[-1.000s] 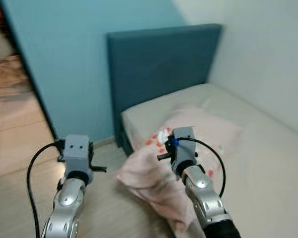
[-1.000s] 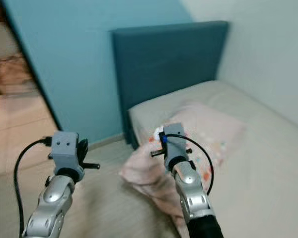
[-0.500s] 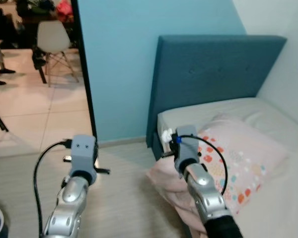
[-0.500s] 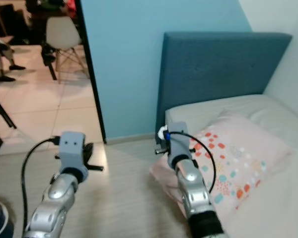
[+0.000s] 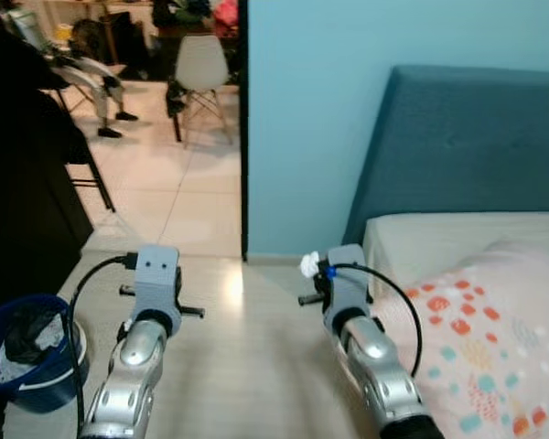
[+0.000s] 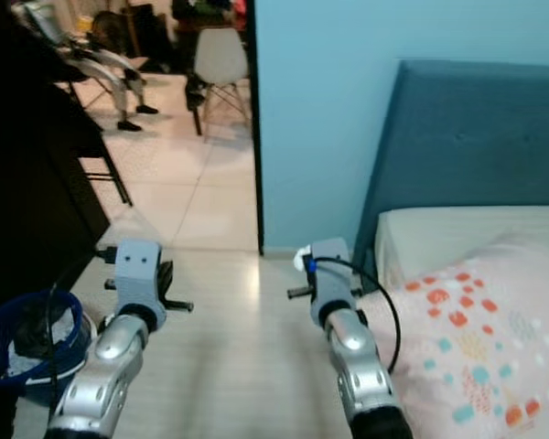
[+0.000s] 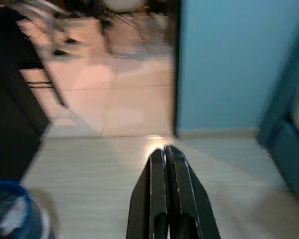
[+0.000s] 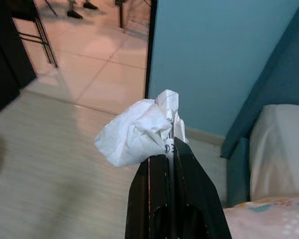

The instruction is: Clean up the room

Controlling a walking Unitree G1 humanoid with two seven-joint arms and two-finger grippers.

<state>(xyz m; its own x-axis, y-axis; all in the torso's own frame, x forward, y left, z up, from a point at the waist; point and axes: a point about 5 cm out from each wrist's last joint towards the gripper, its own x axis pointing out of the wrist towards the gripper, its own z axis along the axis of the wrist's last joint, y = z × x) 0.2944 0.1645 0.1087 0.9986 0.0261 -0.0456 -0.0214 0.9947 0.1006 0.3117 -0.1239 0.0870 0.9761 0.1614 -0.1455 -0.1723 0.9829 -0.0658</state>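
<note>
Right tool [image 8: 169, 149]: closed on crumpled paper [image 8: 137, 130], held above the floor [image 5: 247, 347] beside the bed [image 5: 476, 274]. Left tool [image 7: 165, 152]: closed, empty. Blue bin [image 5: 32, 352]: far left, partly cut off, contents indistinct.

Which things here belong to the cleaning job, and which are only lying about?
For the job:
crumpled white paper, pinched in the right gripper
blue bin on the floor, at the robot's left

Just lying about:
spotted pillow on the bed
white chair beyond the doorway
</note>
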